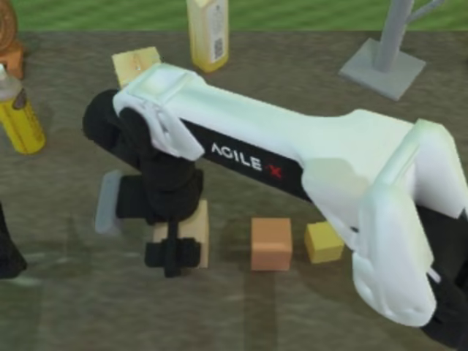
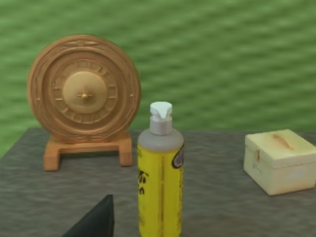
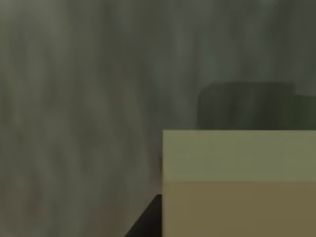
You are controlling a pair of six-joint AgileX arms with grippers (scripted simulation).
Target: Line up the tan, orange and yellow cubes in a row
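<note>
1. Jaws on the right gripper (image 1: 172,252) are down at the tan cube (image 1: 194,232), black fingers straddling its left part in the top view; they look closed on it, though the wrist housing hides the contact itself.
2. Right wrist view backs that up: the tan cube (image 3: 237,182) fills the near field, a dark finger edge at its lower corner, bare table behind.
3. Now the row. Tan cube sits at the left, the orange cube (image 1: 271,243) just to its right with a gap, the yellow cube (image 1: 324,242) just beyond that, nearly touching the orange one.
4. All three lie along one left-to-right line across the table (image 1: 241,314), largest to smallest, so the line-up looks essentially made.
5. What matters next: the jaws sit directly over the tan cube, so any release should be a straight lift, no sideways drag toward the orange cube.
6. Right arm is clearly the nearer one, reaching across from the right side. The left arm is parked at the far left edge, its gripper (image 1: 9,256) only a dark sliver; whether it is open or closed, I cannot tell.
7. Left wrist view shows only clutter: a yellow bottle (image 2: 160,180), a round wooden clock (image 2: 83,94), a cream block (image 2: 279,160).
</note>
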